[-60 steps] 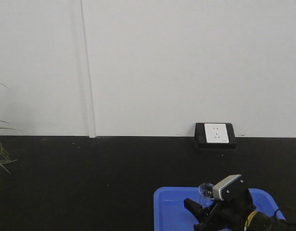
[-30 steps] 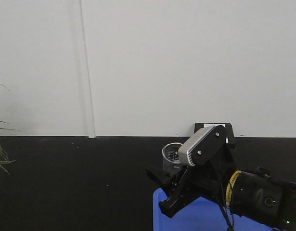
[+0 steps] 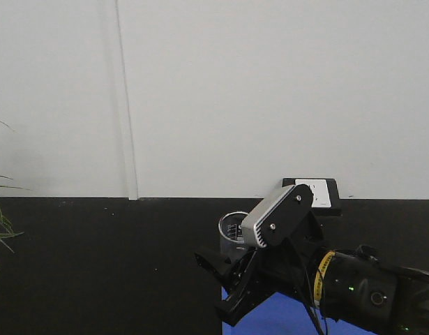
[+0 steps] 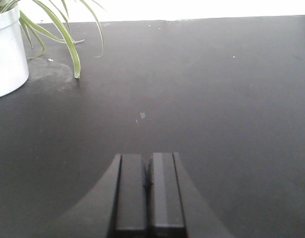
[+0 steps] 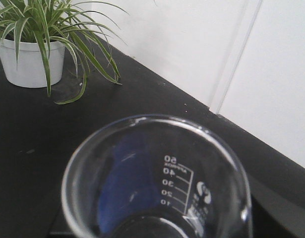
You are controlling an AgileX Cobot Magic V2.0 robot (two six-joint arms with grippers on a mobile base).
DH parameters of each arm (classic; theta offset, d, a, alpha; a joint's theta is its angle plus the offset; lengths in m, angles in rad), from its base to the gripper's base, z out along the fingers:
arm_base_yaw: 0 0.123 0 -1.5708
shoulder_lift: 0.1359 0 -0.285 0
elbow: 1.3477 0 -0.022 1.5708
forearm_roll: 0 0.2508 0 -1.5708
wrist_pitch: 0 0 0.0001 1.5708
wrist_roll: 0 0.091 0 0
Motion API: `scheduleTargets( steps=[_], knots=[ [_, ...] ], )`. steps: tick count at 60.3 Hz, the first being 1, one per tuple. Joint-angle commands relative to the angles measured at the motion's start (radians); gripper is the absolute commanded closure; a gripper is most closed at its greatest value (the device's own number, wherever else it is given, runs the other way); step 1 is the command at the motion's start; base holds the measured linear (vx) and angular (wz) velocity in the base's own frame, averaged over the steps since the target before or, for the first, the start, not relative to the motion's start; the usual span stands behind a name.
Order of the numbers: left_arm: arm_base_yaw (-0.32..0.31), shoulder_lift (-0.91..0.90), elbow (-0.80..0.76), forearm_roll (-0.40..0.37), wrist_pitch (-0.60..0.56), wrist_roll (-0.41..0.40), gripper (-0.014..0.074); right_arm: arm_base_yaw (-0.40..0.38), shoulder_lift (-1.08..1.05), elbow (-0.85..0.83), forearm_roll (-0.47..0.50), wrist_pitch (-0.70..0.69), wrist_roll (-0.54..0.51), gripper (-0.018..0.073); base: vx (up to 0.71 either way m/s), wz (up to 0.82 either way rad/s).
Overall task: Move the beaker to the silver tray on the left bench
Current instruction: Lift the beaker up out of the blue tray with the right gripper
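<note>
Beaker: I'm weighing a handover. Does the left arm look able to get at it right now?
Probably not. The right gripper holds the beaker above the blue tray, while the left gripper is shut and faces bare left bench and a potted plant, with no beaker in its wrist view.

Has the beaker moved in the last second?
Yes. In the front view the beaker has risen toward the height of the wall socket and shifted left, farther from it.

Beaker [image 5: 157, 183] — clear glossy glass, white printed scale. Bench [image 4: 216, 74] top matt black, faintly dusty. Pot [image 5: 28, 64] at 10 o'clock: white, smooth, satin. Wall [image 3: 270, 91] — plain matt white.
</note>
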Motion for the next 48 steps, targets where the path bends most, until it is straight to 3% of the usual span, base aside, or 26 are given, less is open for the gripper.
scheduleTargets(
  steps=[1,48],
  knots=[
    [-0.003,-0.007,0.019,-0.008,-0.079,0.000,0.0595,0.000,-0.039,-0.030,0.020,-0.048,0.003,0.0573,0.00,0.00],
    [-0.003,-0.007,0.019,-0.008,-0.079,0.000,0.0595,0.000,-0.039,-0.030,0.020,-0.048,0.003,0.0573,-0.05,0.00]
  ],
)
